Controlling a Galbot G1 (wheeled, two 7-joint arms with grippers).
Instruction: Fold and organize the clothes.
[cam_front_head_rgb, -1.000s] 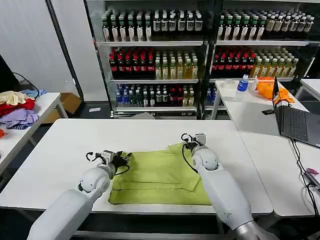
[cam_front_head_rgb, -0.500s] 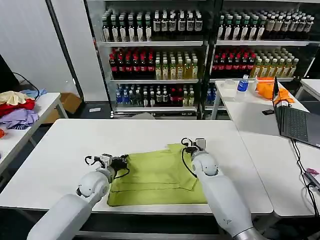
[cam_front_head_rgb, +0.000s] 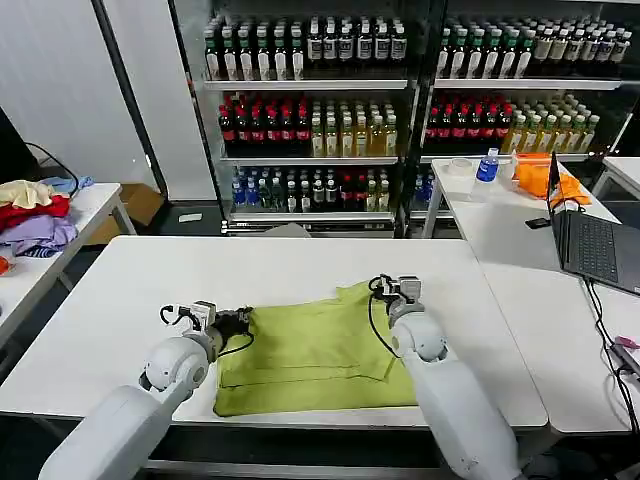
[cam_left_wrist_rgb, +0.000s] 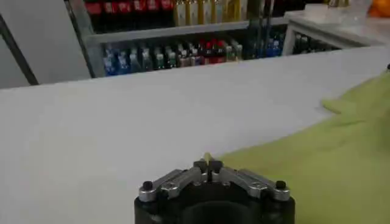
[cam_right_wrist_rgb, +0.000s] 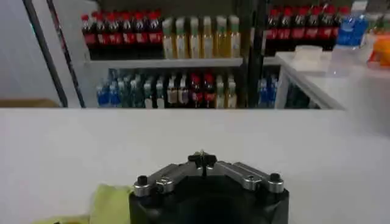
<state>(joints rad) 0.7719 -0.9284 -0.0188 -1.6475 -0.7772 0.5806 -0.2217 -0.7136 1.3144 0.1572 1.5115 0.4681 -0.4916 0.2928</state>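
Nearest the camera, at the lower centre of the head view, the lime t-shirt (cam_front_head_rgb: 315, 357) lies partly folded on the white bench (cam_front_head_rgb: 120, 290), its near hem close to the front edge. At the shirt's left edge, lower left of centre, sits the left tool (cam_front_head_rgb: 237, 325); in the left wrist view its fingertips (cam_left_wrist_rgb: 202, 165) are pressed together, with a small peak of lime fabric showing just above them, so it appears to pinch the shirt's edge. At the shirt's far right corner, right of centre, sits the right tool (cam_front_head_rgb: 386, 289); the right wrist view shows its fingers (cam_right_wrist_rgb: 203, 159) closed tip to tip, a fold of lime cloth beside its body, and whether any fabric is caught between them cannot be told. Farther back, at the left edge of the frame, a side table (cam_front_head_rgb: 85, 210) carries a heap of red, lilac and cream garments (cam_front_head_rgb: 32, 215). Farthest off, across the upper frame, shelves of bottled drinks (cam_front_head_rgb: 310, 110) line the wall.
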